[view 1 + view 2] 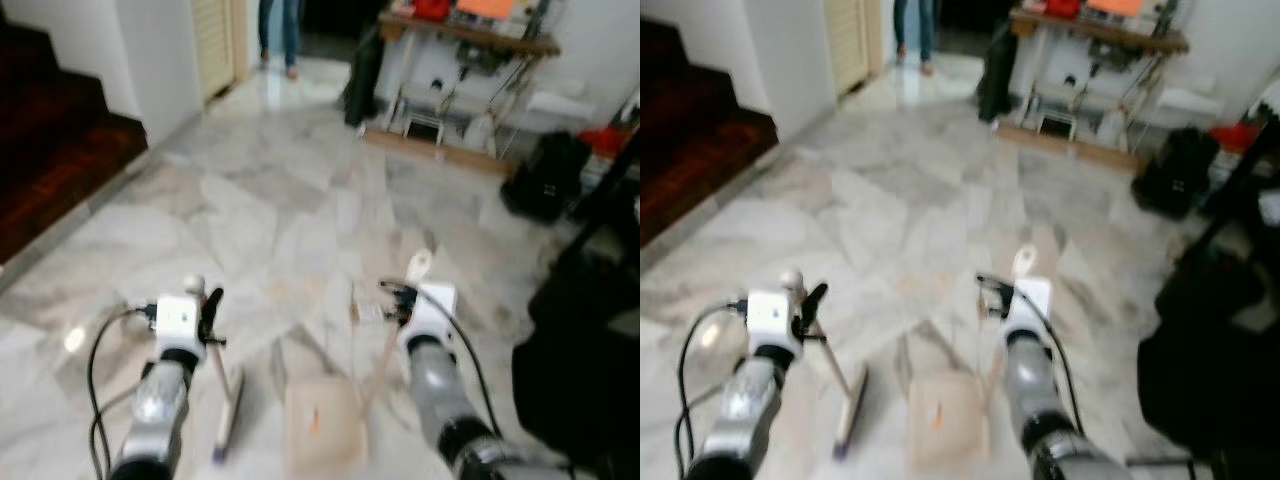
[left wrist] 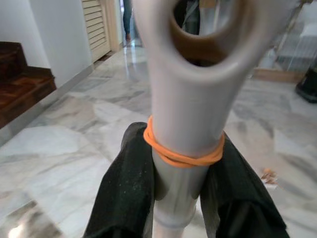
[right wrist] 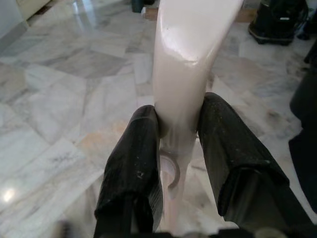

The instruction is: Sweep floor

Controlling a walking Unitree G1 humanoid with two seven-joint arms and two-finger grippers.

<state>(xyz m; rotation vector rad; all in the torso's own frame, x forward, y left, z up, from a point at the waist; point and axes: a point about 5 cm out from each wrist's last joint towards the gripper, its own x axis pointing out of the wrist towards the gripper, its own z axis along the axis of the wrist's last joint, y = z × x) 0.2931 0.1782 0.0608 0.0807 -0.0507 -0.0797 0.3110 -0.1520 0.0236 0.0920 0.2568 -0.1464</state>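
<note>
Left gripper (image 2: 181,188) clenched on broom handle (image 2: 185,114), lower left of frame. Right gripper (image 3: 178,148) clenched on dustpan handle (image 3: 181,74); dustpan (image 1: 322,425) at bottom centre. Open marble floor (image 1: 290,200) ahead; stairs (image 1: 50,150) upper left, table (image 1: 470,40) upper right.

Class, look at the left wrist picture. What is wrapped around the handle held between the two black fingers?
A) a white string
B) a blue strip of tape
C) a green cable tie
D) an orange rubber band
D: in the left wrist view an orange rubber band circles the broom handle, just above where the left gripper clamps it.
</note>
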